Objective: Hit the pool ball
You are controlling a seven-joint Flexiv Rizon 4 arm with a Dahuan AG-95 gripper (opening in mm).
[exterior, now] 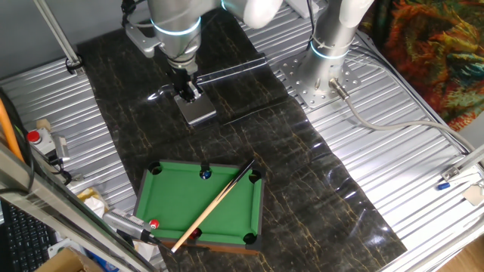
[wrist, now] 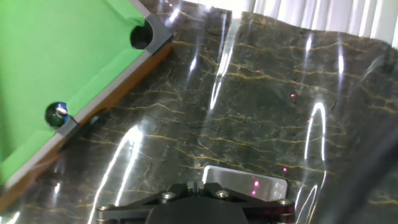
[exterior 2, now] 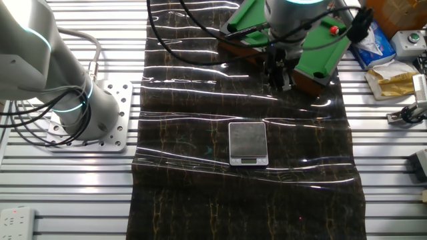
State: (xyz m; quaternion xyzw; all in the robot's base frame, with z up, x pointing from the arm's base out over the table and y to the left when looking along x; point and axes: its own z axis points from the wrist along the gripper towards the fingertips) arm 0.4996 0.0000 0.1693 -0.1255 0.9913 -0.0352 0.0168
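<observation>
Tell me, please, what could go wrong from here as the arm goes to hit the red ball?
The pool ball sits at the far end of the toy pool table, away from the pincer, so the reach is long. The cue stick lies diagonally across the felt and could get knocked. The blue ball lies nearer the arm and could be struck instead. The scale lies below the pincer.

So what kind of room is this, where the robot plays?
Probably a robot lab, not a games room. The toy pool table sits on a ribbed metal workbench, the robot's base is bolted to it, and a small scale lies nearby.
</observation>
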